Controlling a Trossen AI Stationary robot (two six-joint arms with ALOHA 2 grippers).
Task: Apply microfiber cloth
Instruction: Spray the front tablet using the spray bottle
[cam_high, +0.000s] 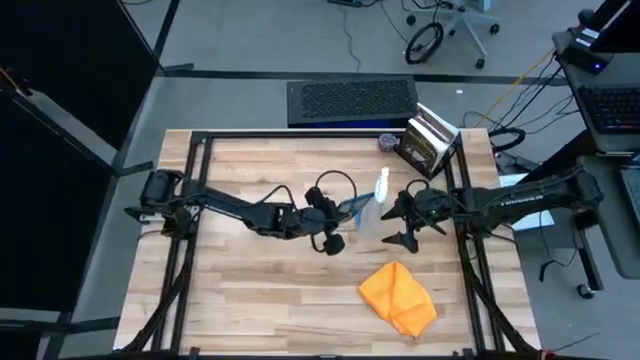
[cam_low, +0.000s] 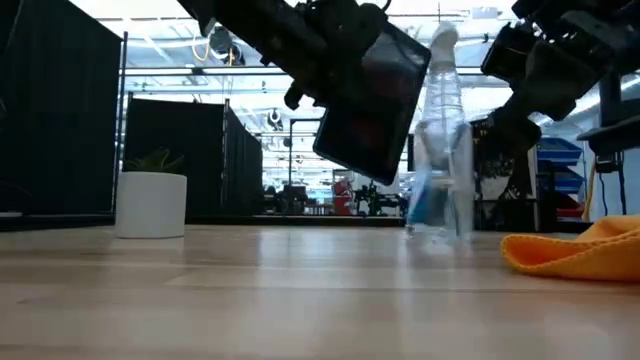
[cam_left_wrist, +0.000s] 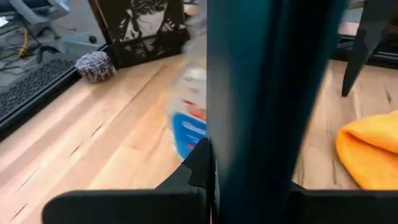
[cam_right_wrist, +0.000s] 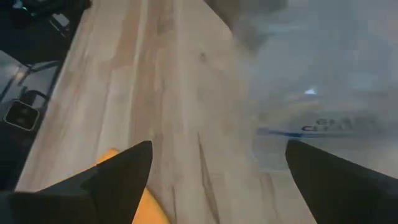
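Left fingers (cam_left_wrist: 205, 186) clamped on the upper left edge of the dark-screened tablet (cam_low: 372, 105), held tilted and clear of the counter (cam_high: 270, 290), as the low view shows. Left gripper (cam_high: 335, 215) at mid-counter, just beside the clear spray bottle (cam_high: 381, 190).

Right fingers (cam_right_wrist: 121, 177) spread wide with nothing between them, pointed down at bare wood close by the bottle. Right gripper (cam_high: 408, 212) on the bottle's far side from the tablet, apart from the cloth.

Microfiber cloth (cam_high: 398, 297) heaped loosely on the counter, nearer the front edge and to the right, well apart from the tablet and untouched by either arm. Cloth not yet picked up, so wiping not begun.

Likely risks from here: bottle standing upright between both grippers, easily tipped by a careless swing of either arm. Thin edge grip on the tablet possibly prone to slipping or twisting under wiping pressure. Loose folds perhaps giving only a pinch of one layer, leaving the cloth to trail and drag across the counter or snag the bottle.
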